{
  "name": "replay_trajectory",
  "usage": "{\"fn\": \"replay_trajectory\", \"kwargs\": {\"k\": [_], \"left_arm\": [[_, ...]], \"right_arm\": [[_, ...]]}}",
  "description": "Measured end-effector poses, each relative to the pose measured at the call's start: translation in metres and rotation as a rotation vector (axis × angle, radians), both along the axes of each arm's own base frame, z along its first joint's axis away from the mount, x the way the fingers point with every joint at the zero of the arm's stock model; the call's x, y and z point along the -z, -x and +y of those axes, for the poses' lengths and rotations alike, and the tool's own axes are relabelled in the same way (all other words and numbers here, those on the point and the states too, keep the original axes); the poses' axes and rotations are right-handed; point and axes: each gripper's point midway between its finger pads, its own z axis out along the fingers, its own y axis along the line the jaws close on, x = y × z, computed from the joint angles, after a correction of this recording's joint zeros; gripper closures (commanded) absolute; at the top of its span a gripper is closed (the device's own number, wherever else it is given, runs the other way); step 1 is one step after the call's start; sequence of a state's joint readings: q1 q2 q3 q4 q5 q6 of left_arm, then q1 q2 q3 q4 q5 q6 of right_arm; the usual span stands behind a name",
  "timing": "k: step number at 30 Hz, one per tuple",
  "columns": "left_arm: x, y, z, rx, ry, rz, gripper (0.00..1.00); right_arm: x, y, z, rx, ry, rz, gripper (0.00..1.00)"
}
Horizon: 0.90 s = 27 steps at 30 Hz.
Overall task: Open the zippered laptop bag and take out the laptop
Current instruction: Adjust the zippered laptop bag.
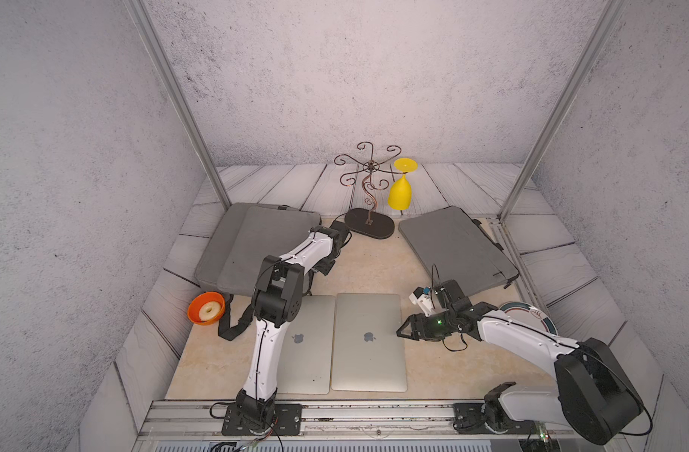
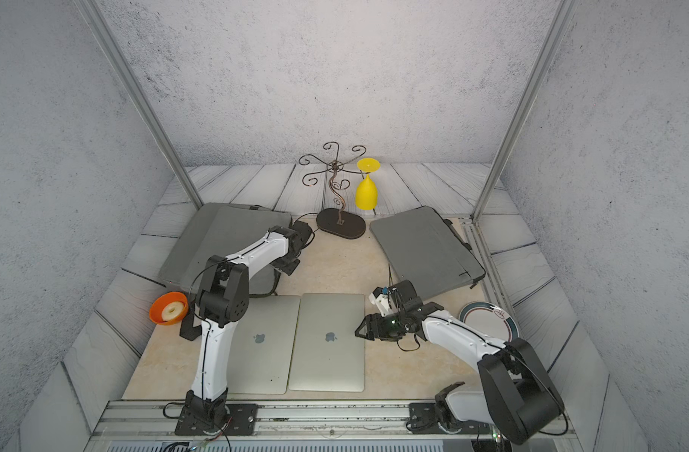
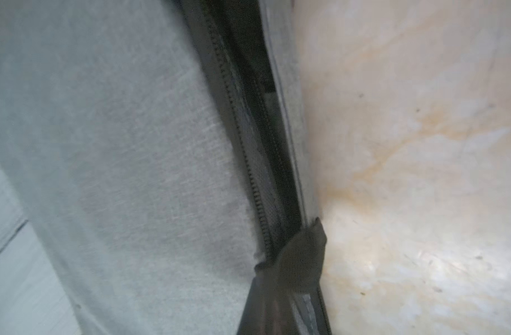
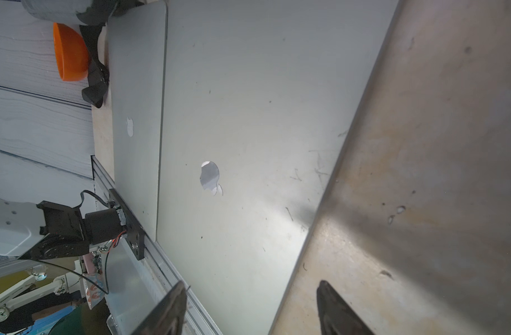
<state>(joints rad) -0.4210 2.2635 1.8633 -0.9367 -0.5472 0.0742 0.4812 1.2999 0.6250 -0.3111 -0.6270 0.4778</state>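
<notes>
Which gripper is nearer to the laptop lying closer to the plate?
Right. The right gripper hovers open over that laptop's edge; the left gripper is shut at the gray bag's zipper, farther off.

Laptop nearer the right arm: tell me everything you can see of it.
The laptop is silver, metal-looking, closed, lying flat on the beige mat with its scuffed, logo-bearing lid up. A second laptop lies alongside, edges nearly meeting. The open right gripper straddles its outer long edge; contact cannot be told.
</notes>
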Motion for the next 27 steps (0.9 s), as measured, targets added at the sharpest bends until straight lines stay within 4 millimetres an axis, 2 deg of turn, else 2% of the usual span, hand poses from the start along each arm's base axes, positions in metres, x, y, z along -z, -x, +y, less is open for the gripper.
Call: {"fn": "replay_trajectory", "kwargs": {"k": [5,9,17,18,21,23,24,25,27], "left_arm": [[-0.024,-0.015,0.01,0.011,-0.05,-0.058,1.0],[-0.045,-0.03,0.027,-0.022,-0.06,-0.114,1.0],[-0.05,-0.038,0.075,-0.119,-0.069,-0.125,1.0],[-0.05,-0.038,0.077,-0.124,-0.068,-0.124,0.98],[-0.049,-0.037,0.079,-0.13,-0.061,-0.12,0.76],[-0.048,-0.036,0.078,-0.134,-0.053,-0.115,0.66],[-0.048,-0.035,0.078,-0.138,-0.047,-0.11,0.6],[-0.047,-0.034,0.077,-0.143,-0.04,-0.106,0.56],[-0.048,-0.032,0.074,-0.149,-0.017,-0.095,0.49]], "right_arm": [[-0.002,-0.001,0.0,0.001,-0.002,-0.01,0.3],[-0.002,-0.001,0.0,0.004,-0.001,-0.012,0.3],[-0.007,-0.004,-0.002,0.014,-0.003,-0.034,0.29],[-0.008,-0.005,-0.003,0.016,-0.005,-0.04,0.28],[-0.01,-0.007,-0.005,0.027,-0.004,-0.047,0.26],[-0.01,-0.01,-0.007,0.04,0.007,-0.046,0.23],[-0.011,-0.012,-0.009,0.048,0.012,-0.049,0.21],[-0.012,-0.014,-0.01,0.055,0.018,-0.052,0.15],[-0.018,-0.022,-0.014,0.075,0.029,-0.073,0.11]]}}
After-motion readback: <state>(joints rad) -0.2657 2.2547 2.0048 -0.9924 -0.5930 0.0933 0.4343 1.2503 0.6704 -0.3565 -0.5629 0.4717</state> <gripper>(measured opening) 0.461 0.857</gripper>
